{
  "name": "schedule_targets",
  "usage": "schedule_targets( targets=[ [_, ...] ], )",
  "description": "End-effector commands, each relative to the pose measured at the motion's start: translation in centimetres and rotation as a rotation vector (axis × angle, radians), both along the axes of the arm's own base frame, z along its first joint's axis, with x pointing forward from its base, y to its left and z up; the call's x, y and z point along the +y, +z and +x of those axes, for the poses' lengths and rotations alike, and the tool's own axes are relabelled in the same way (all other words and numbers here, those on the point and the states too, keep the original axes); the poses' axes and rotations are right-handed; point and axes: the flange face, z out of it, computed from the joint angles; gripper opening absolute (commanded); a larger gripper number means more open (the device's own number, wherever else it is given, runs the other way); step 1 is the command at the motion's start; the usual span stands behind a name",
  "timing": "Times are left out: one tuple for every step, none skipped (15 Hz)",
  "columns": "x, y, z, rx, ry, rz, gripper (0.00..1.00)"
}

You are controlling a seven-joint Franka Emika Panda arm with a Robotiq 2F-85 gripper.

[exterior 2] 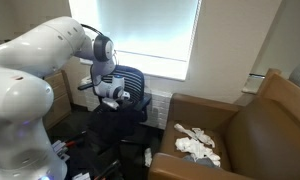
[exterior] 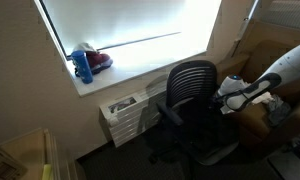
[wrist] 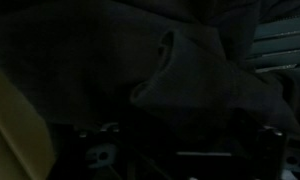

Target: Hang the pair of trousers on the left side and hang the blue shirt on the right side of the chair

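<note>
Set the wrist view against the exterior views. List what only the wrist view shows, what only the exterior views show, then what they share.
Only the wrist view: dark cloth close up, bunched into a raised fold; which garment it is cannot be told. Only the exterior views: the window sill with a blue object, the brown armchair holding a white cloth, and the robot arm with its claw at the chair. Shared: likely the black office chair; the grey slats at the wrist view's edge may be its ribbed back.
</note>
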Motion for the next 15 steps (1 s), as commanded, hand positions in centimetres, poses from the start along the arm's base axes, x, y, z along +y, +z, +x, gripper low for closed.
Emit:
schedule_targets(
  targets=[
    [0.3, -0.3, 0.1, -0.001, 0.002, 0.002, 1.0],
    [0.4, -0.4, 0.2, -0.004, 0.004, 0.003, 1.0],
    [0.5, -0.3, 0.2, -0.006, 0.005, 0.004, 1.0],
    [0.1, -0.7, 0.4, 0.02, -0.018, -0.005, 1.0],
    [-0.1, -1.0, 0.2, 0.046, -0.012, -0.007, 1.0],
    [-0.4, -1.3, 0.2, 0.054, -0.024, -0.018, 1.0],
    [-0.7, -1.6, 0.1, 0.063, -0.031, -0.023, 0.91],
    [-0.9, -1.8, 0.1, 0.07, -0.027, -0.024, 0.74],
    [-1.1, -2.0, 0.1, 0.076, -0.026, -0.024, 0.66],
    [-1.2, -2.1, 0.2, 0.078, -0.029, -0.018, 0.59],
    [-1.2, -2.1, 0.3, 0.077, -0.031, -0.017, 0.52],
    [-1.2, -2.0, 0.4, 0.075, -0.032, -0.013, 0.46],
    [-1.2, -1.9, 0.5, 0.073, -0.032, -0.009, 0.38],
    [-1.2, -1.8, 0.6, 0.07, -0.035, -0.005, 0.33],
    [-1.2, -1.7, 0.7, 0.069, -0.036, -0.002, 0.24]
  ],
)
